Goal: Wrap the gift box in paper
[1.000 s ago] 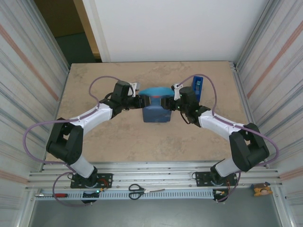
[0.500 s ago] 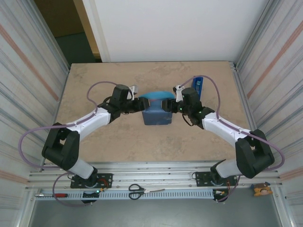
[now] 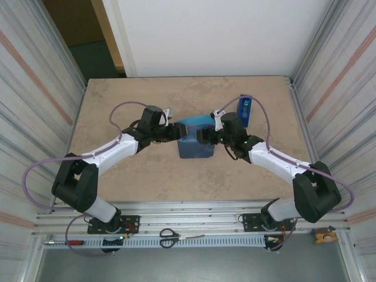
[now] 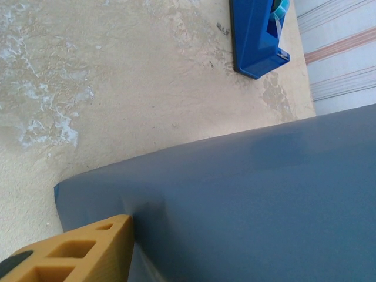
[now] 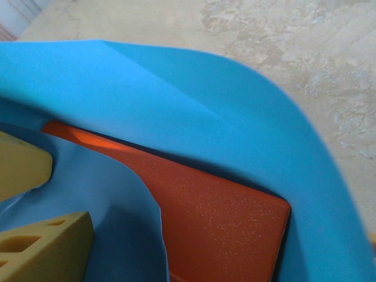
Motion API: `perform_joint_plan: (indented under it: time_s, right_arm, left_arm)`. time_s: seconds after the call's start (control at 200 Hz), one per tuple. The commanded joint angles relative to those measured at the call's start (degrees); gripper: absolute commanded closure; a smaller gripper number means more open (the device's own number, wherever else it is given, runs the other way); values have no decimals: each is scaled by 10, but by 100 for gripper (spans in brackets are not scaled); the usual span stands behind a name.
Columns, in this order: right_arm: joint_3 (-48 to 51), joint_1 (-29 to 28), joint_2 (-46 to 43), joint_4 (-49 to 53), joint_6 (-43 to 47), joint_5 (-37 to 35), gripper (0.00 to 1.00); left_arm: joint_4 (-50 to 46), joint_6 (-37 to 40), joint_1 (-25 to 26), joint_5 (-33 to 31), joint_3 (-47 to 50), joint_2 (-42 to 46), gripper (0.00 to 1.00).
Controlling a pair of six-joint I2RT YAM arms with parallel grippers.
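1. The flat bright orange gift box (image 5: 229, 229) is lying mid-way across the beige table (image 3: 117, 176), half covered by the thin blue wrapping paper (image 5: 205, 106) — a light-blue flap is arching over it, ready for folding.
2. The left gripper (image 3: 176, 131) is pressing a yellow finger (image 4: 76, 252) onto the paper's darker face, likely pinning it; whether it is clamping, I cannot tell.
3. The right gripper (image 5: 35, 205) is standing parted, gripping nothing.
4. Counting — one box, one sheet, one blue plastic tape dispenser (image 4: 255, 35).

Bright, even light from overhead fills the top view. The counter (image 3: 147, 176) carries only faint, soft shadows, while the doorway (image 3: 82, 35) at the upper left stays dark. Both wrist views are very close: the paper (image 4: 264, 205) shows a dull sheen, and the yellow fingers (image 5: 41, 247) look soft near the lens.
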State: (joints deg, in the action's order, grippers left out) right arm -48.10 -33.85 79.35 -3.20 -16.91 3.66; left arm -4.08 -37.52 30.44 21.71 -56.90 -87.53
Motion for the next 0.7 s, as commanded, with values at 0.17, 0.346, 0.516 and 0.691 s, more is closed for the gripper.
perform_joint_plan:
  time_s: [0.17, 0.346, 0.516, 0.691]
  right_arm:
    - [32, -17, -7, -3, 28, -53, 17]
    - [52, -21, 5, -8, 23, -61, 22]
    - [55, -19, 1, -10, 21, -59, 23]
    - [49, -18, 0, -10, 17, -48, 23]
  left_arm:
    - [-11, 14, 7, 26, -16, -12, 47]
    - [-36, 43, 7, 24, -42, 4, 42]
    - [-61, 78, 8, -21, -49, 54, 17]
    - [-83, 113, 36, -96, -24, 93, 7]
